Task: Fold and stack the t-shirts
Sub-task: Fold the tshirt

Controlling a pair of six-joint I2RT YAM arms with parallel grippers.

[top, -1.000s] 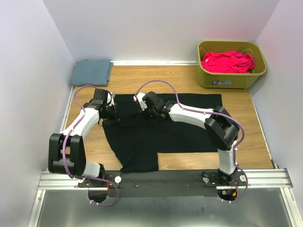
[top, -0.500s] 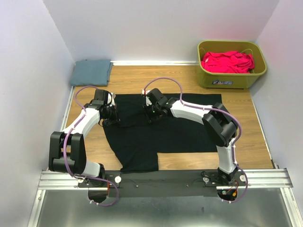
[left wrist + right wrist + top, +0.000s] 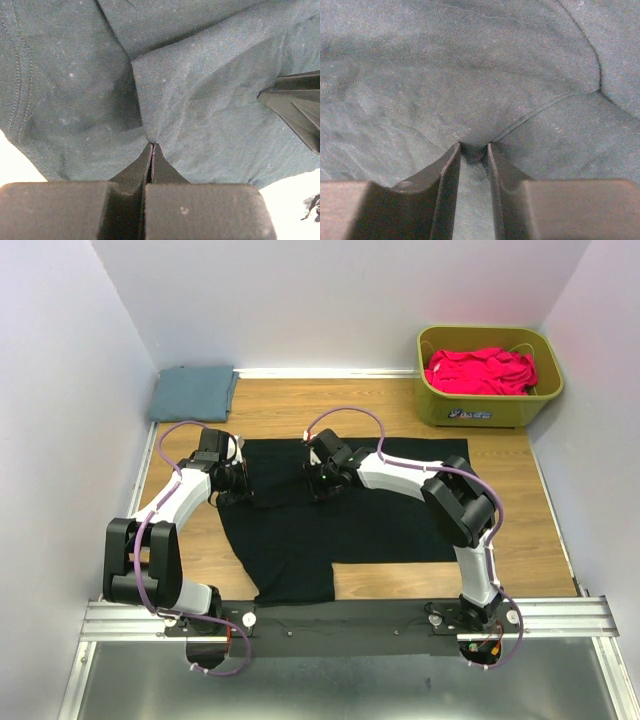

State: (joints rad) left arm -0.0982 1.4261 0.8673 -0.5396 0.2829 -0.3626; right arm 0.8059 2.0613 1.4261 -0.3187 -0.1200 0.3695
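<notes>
An olive-green tub [image 3: 440, 408] sat in the far right corner of the desk [image 3: 515, 515] with the pink-red t-shirt [image 3: 480, 370] heaped inside it. In the far left corner the blue-grey t-shirt [image 3: 192, 392] lay folded flat against the wall. The tub was well apart from the arms, the blue-grey t-shirt lay close to the left arm, and nothing stood between the arms and the cloth.

The black t-shirt [image 3: 390, 515] was spread across the middle of the desk. One flap of it reached down to the metal rail [image 3: 560, 618] at the near edge. Bare wood showed along the far side, on the right, and in a strip on the left. White walls closed the desk in on three sides.

The left arm rose from its near-left base, bent at the elbow and reached forward to the shirt's far left part. There the left tool [image 3: 232, 483] pointed down, its fingertips [image 3: 135, 170] pressed together on a ridge of black cloth. The right arm climbed from its near-right base, then stretched leftward over the shirt. The right tool [image 3: 320, 483] was down on the far middle of the shirt, its fingertips [image 3: 445, 170] drawn in on a small pucker of the same cloth, with only a narrow gap between them.
</notes>
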